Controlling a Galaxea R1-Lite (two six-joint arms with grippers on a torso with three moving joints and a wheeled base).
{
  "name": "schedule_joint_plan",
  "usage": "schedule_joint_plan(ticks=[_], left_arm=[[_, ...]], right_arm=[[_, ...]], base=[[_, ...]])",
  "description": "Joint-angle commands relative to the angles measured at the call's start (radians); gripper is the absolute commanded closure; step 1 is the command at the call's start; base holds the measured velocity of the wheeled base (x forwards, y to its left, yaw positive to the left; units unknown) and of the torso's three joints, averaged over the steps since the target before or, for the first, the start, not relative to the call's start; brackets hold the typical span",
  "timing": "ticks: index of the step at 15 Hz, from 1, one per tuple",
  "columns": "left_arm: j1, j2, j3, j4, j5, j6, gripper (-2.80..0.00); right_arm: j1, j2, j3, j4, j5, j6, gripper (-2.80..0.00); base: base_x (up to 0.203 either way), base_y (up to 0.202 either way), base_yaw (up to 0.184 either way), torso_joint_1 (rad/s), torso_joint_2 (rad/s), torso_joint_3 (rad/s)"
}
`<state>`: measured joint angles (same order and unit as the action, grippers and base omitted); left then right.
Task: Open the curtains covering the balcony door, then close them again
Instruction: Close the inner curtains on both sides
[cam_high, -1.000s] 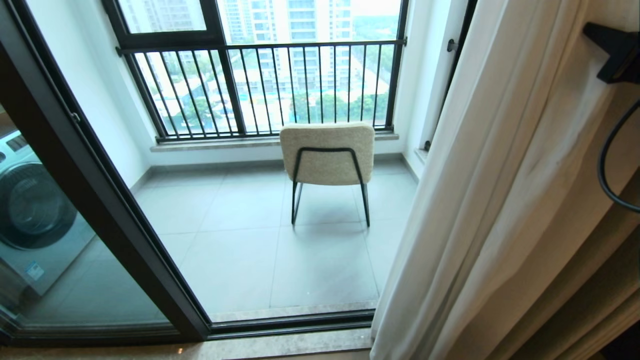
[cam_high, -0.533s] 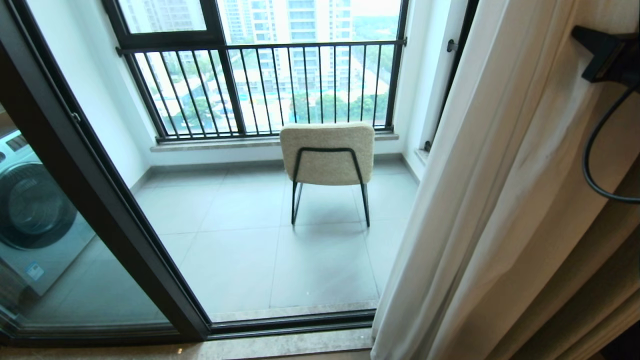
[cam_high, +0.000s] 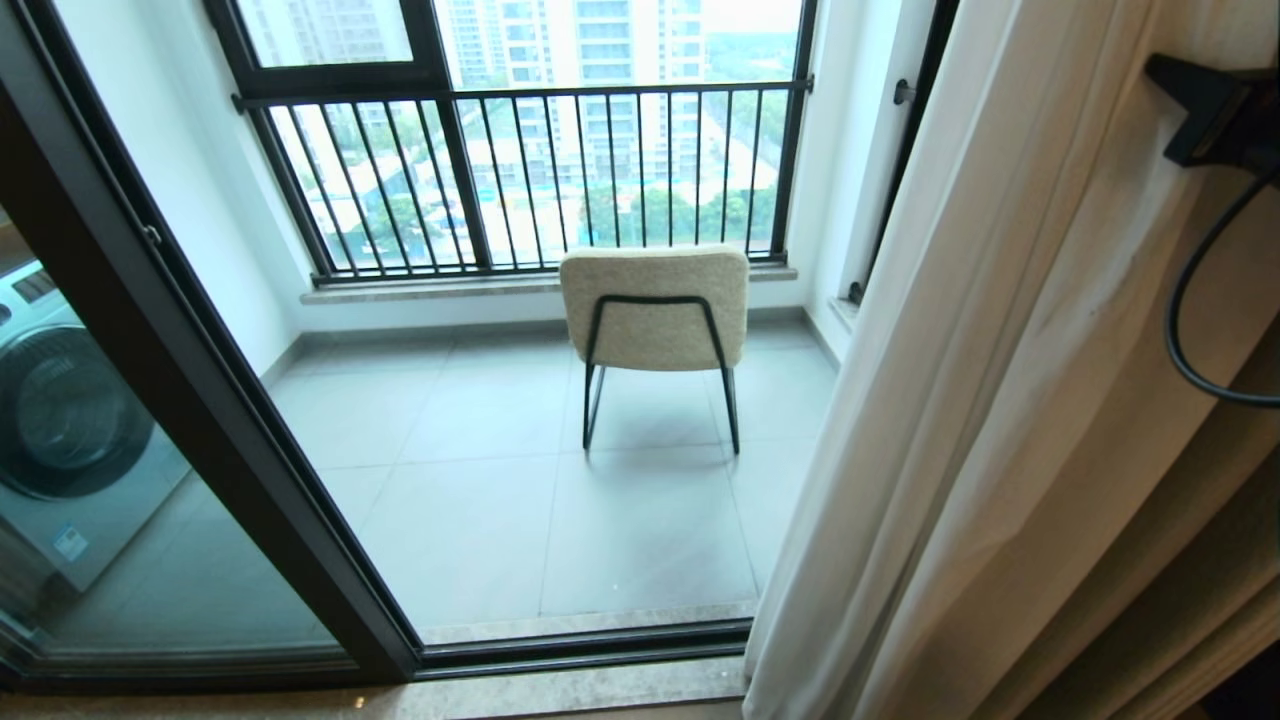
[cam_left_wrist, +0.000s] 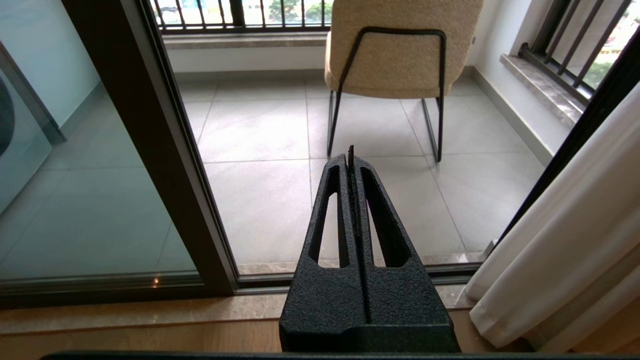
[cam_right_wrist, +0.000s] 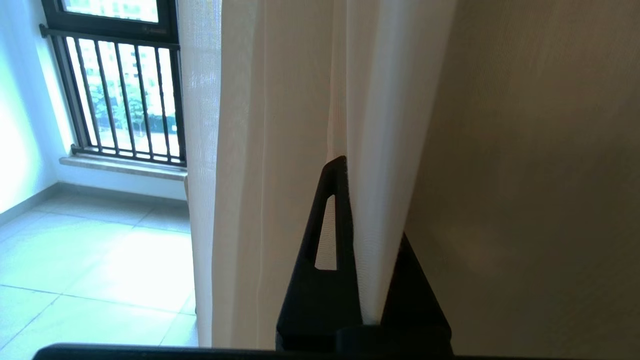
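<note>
Right gripper (cam_right_wrist: 345, 165) pinching curtains (cam_high: 960, 420), chair (cam_high: 655, 310) beyond balcony door (cam_high: 200, 400)

Doorway's wide open, right side is all fabric

Clear passage between the dark door frame (cam_high: 215, 400) on the left and the bunched curtains (cam_high: 960, 400) on the right; only a chair (cam_high: 655, 310) stands farther out on the balcony tiles.

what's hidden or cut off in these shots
- Right tool: one finger hidden under a fold of the sheer white curtain in the right wrist view; the head view's right edge crops it.
- Grey front-loading washing machine: cut by the head view's left edge.
</note>
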<state>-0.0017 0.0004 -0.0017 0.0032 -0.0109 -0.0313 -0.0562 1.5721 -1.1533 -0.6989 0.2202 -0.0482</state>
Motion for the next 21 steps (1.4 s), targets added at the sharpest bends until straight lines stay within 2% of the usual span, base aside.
schedule_joint_plan(ticks=[1,21], left_arm=[[0.000,0.000,0.000,0.000,0.000,-0.001,0.00],[0.000,0.000,-0.001,0.000,-0.001,-0.001,0.00]], right_arm=[[-0.002,0.006,0.006,-0.005,0.001,-0.001,0.00],[-0.002,0.012,0.029,-0.001,-0.018,0.005,0.00]], base=[[0.000,0.000,0.000,0.000,0.00,0.000],[0.000,0.000,0.000,0.000,0.00,0.000]])
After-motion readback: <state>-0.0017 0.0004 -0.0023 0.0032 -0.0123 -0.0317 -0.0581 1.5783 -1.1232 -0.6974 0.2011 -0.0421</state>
